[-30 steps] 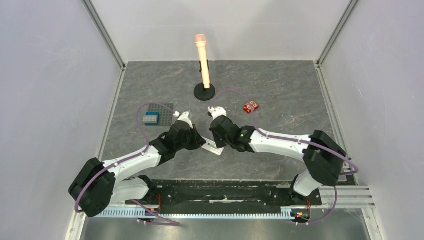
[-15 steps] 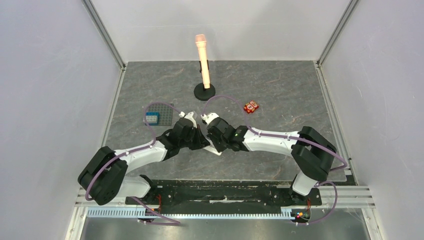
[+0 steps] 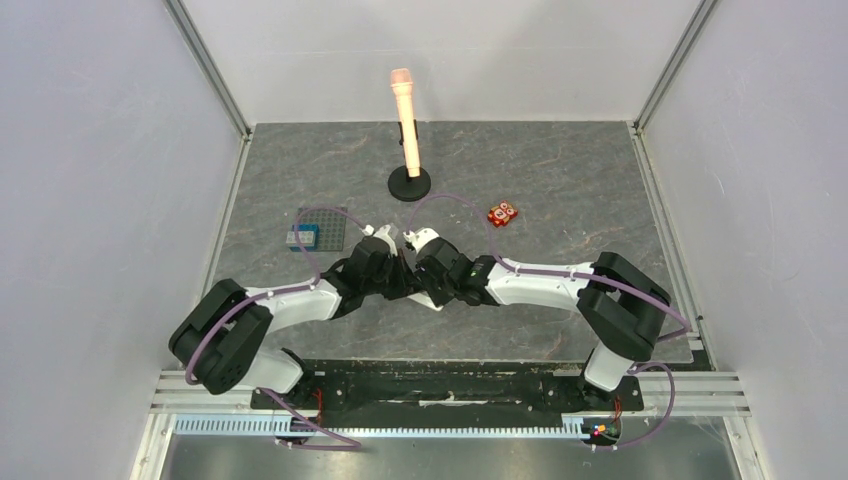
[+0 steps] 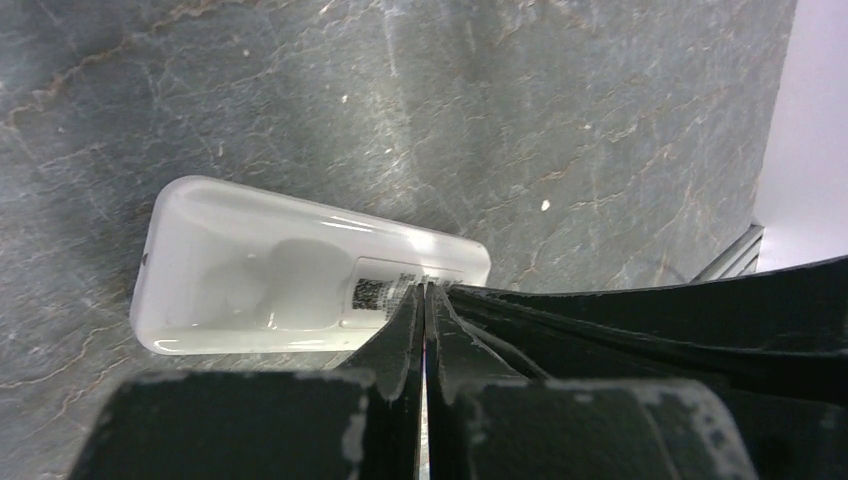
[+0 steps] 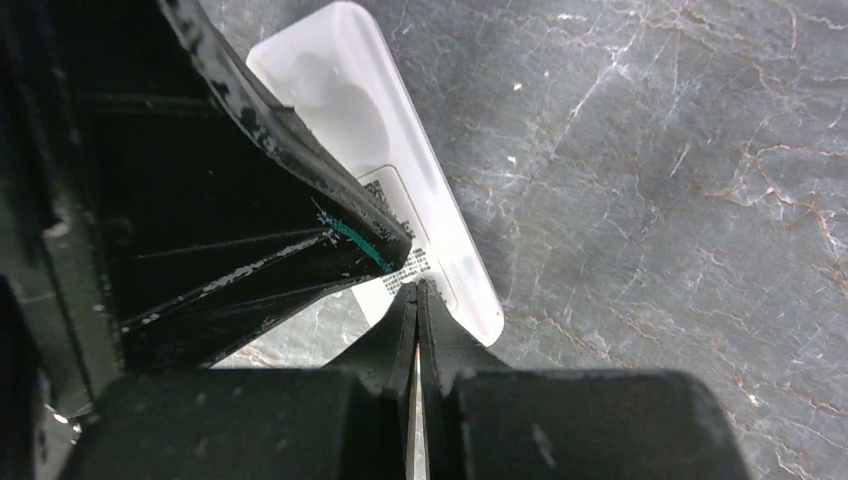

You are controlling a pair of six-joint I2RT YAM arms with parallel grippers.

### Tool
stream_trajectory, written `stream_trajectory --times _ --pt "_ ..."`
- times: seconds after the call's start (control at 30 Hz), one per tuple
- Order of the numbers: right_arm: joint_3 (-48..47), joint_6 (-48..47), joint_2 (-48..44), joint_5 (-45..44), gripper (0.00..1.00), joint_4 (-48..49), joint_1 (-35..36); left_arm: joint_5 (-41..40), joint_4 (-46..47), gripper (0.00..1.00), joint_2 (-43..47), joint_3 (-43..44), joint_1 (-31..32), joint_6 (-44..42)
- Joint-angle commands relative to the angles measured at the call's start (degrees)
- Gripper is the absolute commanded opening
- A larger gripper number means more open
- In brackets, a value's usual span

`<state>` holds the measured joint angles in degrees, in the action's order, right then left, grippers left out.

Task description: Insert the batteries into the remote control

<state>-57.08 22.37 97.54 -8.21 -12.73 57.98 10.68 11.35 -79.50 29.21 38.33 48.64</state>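
The remote control [image 4: 260,270] lies back side up on the grey table, smooth and white, with a printed label near one end [image 5: 340,90]. From above only a white corner of the remote control [image 3: 432,300] shows beneath the two wrists. My left gripper [image 4: 425,290] is shut, and its joined tips rest on the labelled part. My right gripper [image 5: 415,287] is shut too, its tips on the same labelled area from the opposite side, right beside the left fingers [image 5: 280,130]. Neither gripper holds anything. The batteries are out of view.
A peach-coloured rod on a black round base [image 3: 405,120] stands at the back centre. A small red block [image 3: 502,214] lies to the right of it. A grey studded plate [image 3: 328,222] with a blue brick [image 3: 304,237] sits at the left.
Both wrists have closed in on each other over the remote and now nearly touch. The right jaws have shut the last small gap. The left arm still leaves most of the studded plate in view.
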Motion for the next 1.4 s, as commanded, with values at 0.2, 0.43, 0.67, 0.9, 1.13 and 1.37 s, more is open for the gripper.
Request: stream_trajectory --times 0.2,0.43,0.67,0.9,1.13,1.37 --pt "8.29 3.62 3.40 2.11 0.00 0.89 1.19 -0.40 4.80 0.02 -4.57 -5.67 -0.18 1.47" --pt "10.47 7.03 3.15 2.00 0.00 1.74 1.67 -0.64 5.61 0.02 -9.12 -6.34 -0.09 1.45" --pt "4.22 10.99 -3.92 -2.94 0.01 1.32 0.69 -2.64 1.54 0.02 -4.74 -2.83 -0.18 0.05" --pt "-2.24 12.98 -11.94 -7.57 0.12 -2.98 -0.94 -5.75 -8.79 0.02 0.42 7.02 -0.78 -5.32" --pt "5.28 17.25 -28.76 -15.02 0.57 -13.58 -5.99 -12.55 -24.35 0.49 14.49 11.74 -1.15 -10.18" --pt "4.65 19.71 -49.01 -31.67 0.98 -27.86 -8.84 -29.08 -44.87 0.69 35.51 16.00 -1.15 -10.28"
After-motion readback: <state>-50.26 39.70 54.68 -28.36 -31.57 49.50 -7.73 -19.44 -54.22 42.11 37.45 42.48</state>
